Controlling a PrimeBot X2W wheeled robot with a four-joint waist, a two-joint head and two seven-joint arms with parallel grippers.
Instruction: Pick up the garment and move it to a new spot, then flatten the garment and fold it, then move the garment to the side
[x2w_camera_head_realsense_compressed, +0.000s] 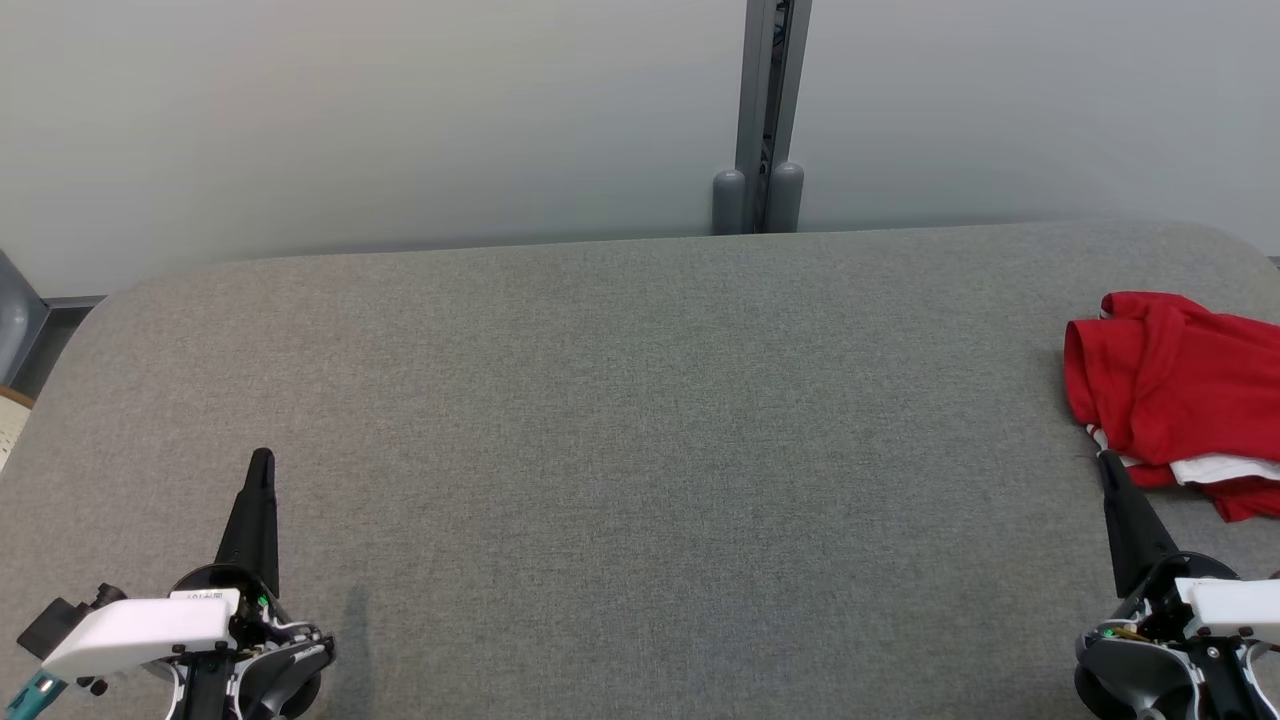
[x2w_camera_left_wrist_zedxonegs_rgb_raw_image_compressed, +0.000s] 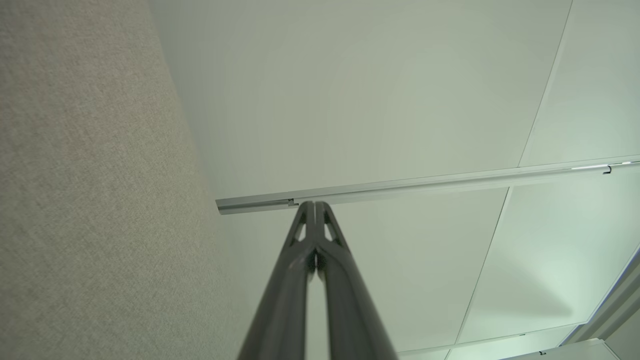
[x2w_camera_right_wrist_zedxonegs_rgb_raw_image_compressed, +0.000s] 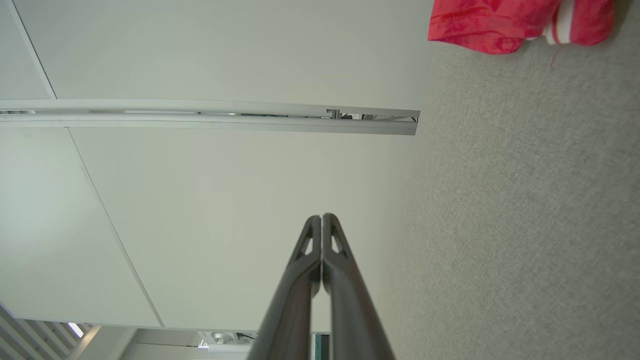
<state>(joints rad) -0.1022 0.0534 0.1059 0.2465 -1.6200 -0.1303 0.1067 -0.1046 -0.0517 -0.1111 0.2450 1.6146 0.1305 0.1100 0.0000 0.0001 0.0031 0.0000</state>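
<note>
A crumpled red garment (x2w_camera_head_realsense_compressed: 1185, 390) with white trim lies at the right edge of the table (x2w_camera_head_realsense_compressed: 640, 450), a rounded-cornered top of coarse grey weave. The left gripper (x2w_camera_head_realsense_compressed: 262, 462) and the right gripper (x2w_camera_head_realsense_compressed: 1108, 464) taper to slim dark points at the near side, jaws pressed together on nothing.

You can read no text here. The white label (x2w_camera_head_realsense_compressed: 205, 597) on the left gripper (x2w_camera_head_realsense_compressed: 262, 462) base is too blurred to read.

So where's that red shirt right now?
The red garment lies crumpled at the right edge of the grey table in the head view, just beyond the tip of the right gripper.
</note>
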